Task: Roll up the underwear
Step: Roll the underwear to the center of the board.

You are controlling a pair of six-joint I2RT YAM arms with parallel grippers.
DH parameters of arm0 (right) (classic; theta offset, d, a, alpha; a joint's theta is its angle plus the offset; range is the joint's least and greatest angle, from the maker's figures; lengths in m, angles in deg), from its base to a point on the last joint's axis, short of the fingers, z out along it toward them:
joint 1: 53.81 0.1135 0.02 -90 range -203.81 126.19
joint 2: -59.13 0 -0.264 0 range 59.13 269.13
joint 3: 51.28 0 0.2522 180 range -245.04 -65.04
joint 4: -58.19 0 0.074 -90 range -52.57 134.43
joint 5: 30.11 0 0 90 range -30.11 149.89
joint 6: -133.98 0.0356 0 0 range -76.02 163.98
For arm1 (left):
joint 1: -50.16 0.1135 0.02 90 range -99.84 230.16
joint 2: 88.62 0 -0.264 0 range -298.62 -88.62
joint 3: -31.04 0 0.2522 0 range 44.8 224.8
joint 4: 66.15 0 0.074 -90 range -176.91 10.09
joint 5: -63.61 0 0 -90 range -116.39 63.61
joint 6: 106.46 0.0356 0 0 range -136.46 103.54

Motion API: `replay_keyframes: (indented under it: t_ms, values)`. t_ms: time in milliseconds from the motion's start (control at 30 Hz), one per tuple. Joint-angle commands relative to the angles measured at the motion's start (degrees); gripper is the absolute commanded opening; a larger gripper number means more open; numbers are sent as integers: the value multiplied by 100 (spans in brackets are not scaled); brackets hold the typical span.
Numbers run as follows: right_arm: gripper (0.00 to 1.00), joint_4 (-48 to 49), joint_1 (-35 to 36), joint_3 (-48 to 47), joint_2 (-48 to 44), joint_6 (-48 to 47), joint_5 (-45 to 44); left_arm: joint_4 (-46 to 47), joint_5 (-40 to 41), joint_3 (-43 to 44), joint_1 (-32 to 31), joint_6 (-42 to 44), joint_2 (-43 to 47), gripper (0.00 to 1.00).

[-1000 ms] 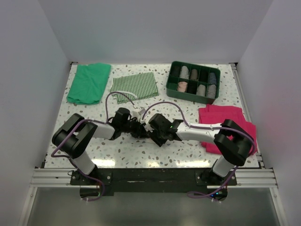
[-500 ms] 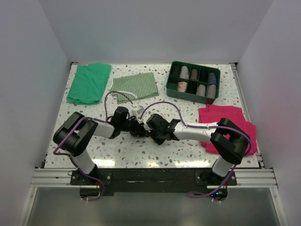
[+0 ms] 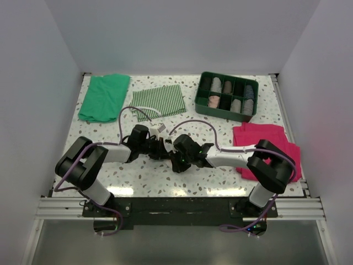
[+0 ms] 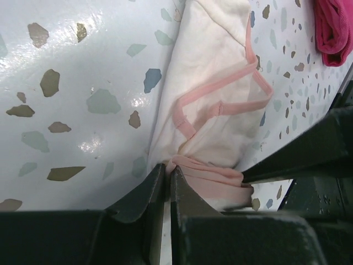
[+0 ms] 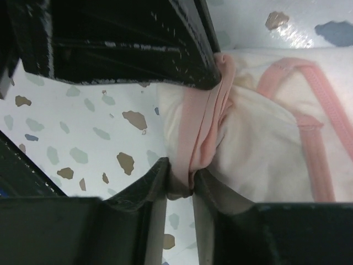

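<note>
the underwear lies near the front middle of the desk, right between the two arms, well apart from the magenta cloth on the right. from above the arms hide nearly all of it.

the left fingers are almost closed, pinching one end of a thin pink roll at the garment's near edge. the right fingers stand narrow, with the bunched pink band of the other end squeezed between them.

as i judge it, the rolling has only just begun: one tight turn is made along the hem, and most of the pale cloth lies flat and open beyond it, edging showing.

the little roll's long axis runs from one pair of fingers to the other, and the flat part stretches away from the left fingers, so the roll would have to travel that way.
</note>
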Motion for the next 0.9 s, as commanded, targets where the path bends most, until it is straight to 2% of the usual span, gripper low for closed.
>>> replay_keyframes:
  t_ms: [0,200,433,867]
  values:
    - [41,468,51,225,-196,701,279,-124,413,-134,116,159,-76,4]
    - [53,73,59,252,-1003,359,-213,17,219,-82,116,212,-208,4]
    - [54,-753,103,-108,-1498,-327,-802,61,78,-72,107,212,-252,5]
    - [46,-991,595,-1066,-400,-1118,-1206,26,-45,-46,81,159,-200,5]
